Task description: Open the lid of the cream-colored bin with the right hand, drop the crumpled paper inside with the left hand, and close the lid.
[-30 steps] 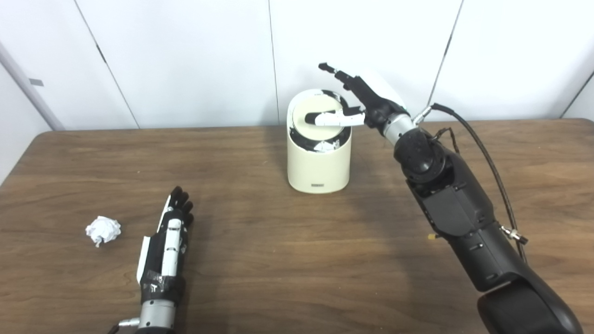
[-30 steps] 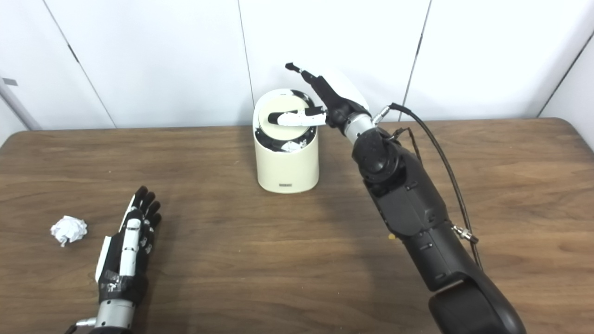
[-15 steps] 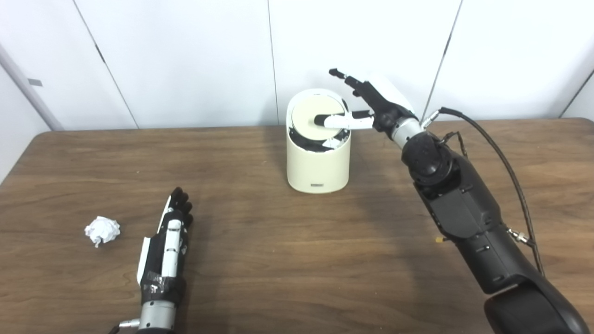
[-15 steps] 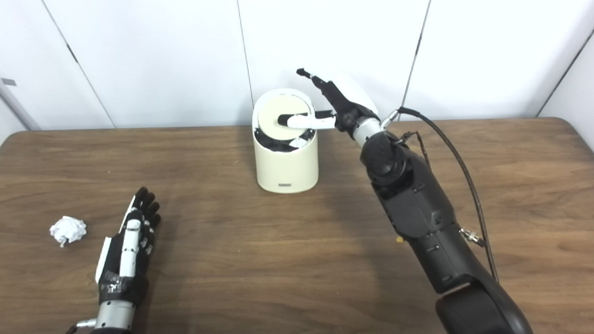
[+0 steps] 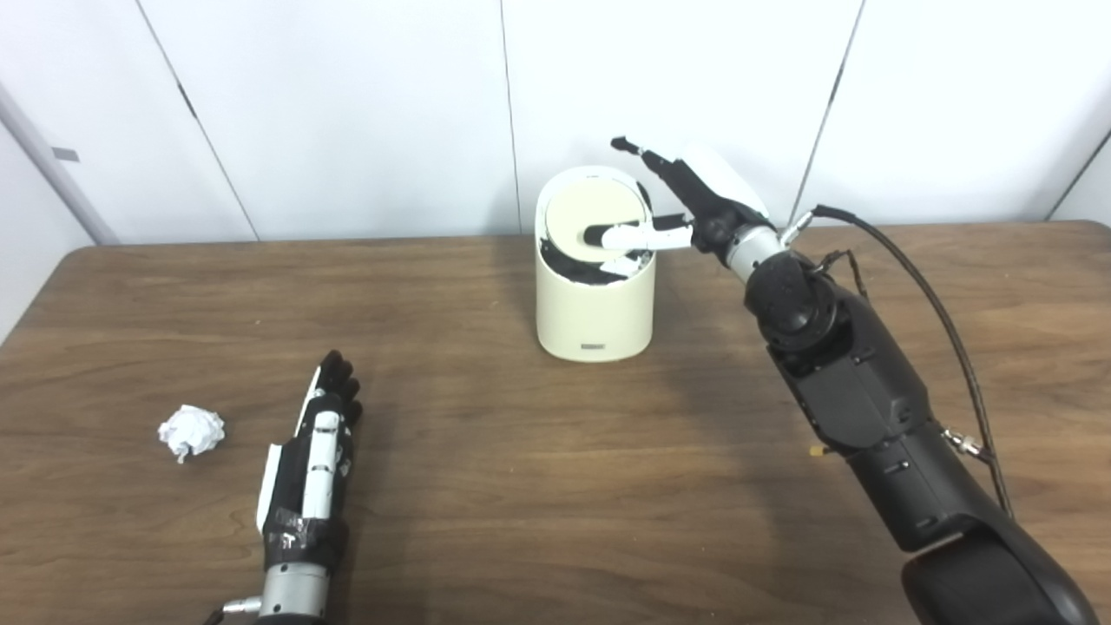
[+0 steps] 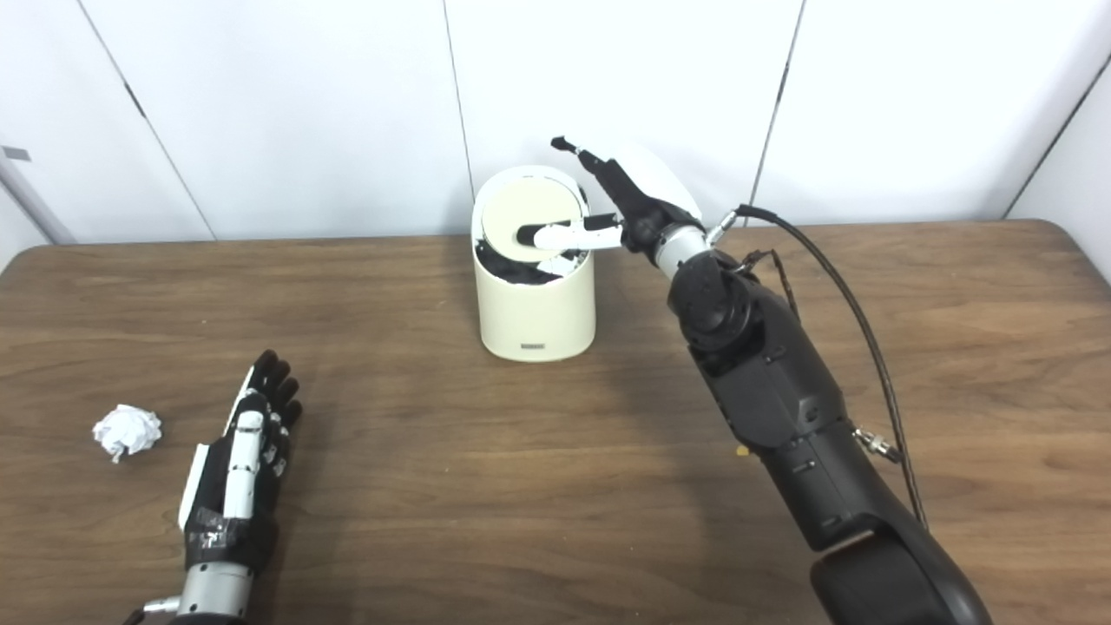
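Note:
The cream-colored bin (image 5: 594, 299) stands at the back middle of the brown table (image 5: 555, 486). Its round lid (image 5: 595, 219) is tilted, showing a dark gap and white paper inside at the front. My right hand (image 5: 681, 204) is open beside the bin's right rim, with its thumb lying across the lid and its fingers raised behind. The crumpled paper (image 5: 191, 430) lies at the left of the table. My left hand (image 5: 318, 447) rests flat and open on the table, just right of the paper and apart from it.
White wall panels stand behind the table. A black cable (image 5: 929, 299) runs along my right forearm. A small yellow speck (image 5: 814, 450) lies on the table beside that arm.
My right hand drew back to the right and then came in lower, its thumb still across the lid. The lid stands no more tilted than a second ago. My left hand and the paper have not moved.

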